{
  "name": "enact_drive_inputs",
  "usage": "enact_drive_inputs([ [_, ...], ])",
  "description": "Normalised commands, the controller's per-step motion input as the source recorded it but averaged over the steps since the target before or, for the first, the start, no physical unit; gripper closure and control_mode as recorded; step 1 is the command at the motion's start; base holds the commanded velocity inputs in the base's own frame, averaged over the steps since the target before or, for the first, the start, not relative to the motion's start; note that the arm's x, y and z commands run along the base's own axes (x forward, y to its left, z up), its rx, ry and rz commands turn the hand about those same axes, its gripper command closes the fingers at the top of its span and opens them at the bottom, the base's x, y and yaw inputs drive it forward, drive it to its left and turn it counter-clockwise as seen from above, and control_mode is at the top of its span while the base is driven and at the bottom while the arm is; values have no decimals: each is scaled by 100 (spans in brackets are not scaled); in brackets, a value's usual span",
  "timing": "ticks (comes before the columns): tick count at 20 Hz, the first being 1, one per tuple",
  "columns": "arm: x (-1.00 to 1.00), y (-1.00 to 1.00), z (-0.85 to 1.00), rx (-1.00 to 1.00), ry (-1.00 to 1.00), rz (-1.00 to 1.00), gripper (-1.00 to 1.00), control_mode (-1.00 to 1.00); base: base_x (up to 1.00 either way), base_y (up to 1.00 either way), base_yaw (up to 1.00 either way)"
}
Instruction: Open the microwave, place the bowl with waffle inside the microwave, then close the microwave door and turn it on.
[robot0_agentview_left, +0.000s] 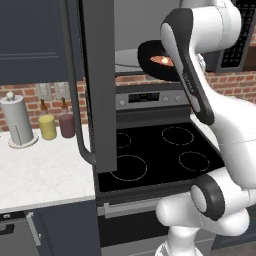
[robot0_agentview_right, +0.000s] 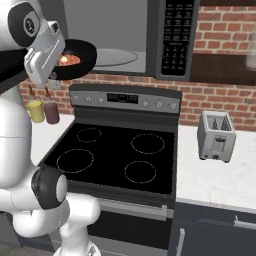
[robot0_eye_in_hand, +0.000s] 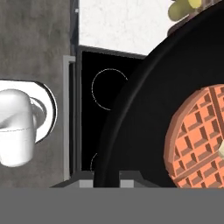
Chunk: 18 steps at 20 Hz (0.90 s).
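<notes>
The microwave (robot0_agentview_right: 175, 35) hangs above the stove with its light grey interior and turntable (robot0_agentview_right: 117, 57) exposed. The microwave door (robot0_agentview_left: 97, 75) stands swung wide open to the left, and its long bar handle (robot0_agentview_left: 75, 100) faces the counter. The black bowl (robot0_agentview_left: 150, 54) with the reddish-brown waffle (robot0_agentview_left: 162, 60) hovers level at the front of the opening, high above the burners. My gripper (robot0_agentview_right: 56, 67) is shut on the bowl's near rim. In the hand view the gripper (robot0_eye_in_hand: 106, 177) pinches the rim of the bowl (robot0_eye_in_hand: 144, 122), with the waffle (robot0_eye_in_hand: 197, 135) inside at right.
Directly below is the black cooktop (robot0_agentview_left: 160, 150) with its control panel (robot0_agentview_right: 125, 97). On the left counter stand a paper towel holder (robot0_agentview_left: 17, 120), a yellow canister (robot0_agentview_left: 47, 126) and a maroon one (robot0_agentview_left: 66, 125). A silver toaster (robot0_agentview_right: 216, 135) sits on the right counter.
</notes>
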Motion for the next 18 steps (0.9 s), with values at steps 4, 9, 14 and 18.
enact_drive_inputs([
  [4,100,11,0,-3,-4,-2,100,-100,0,0,0],
  [9,100,0,-20,-6,-10,0,100,-100,0,0,0],
  [14,100,0,-43,-8,-9,0,100,-100,0,0,0],
  [18,100,-2,-14,-2,-2,0,100,-100,0,0,0],
])
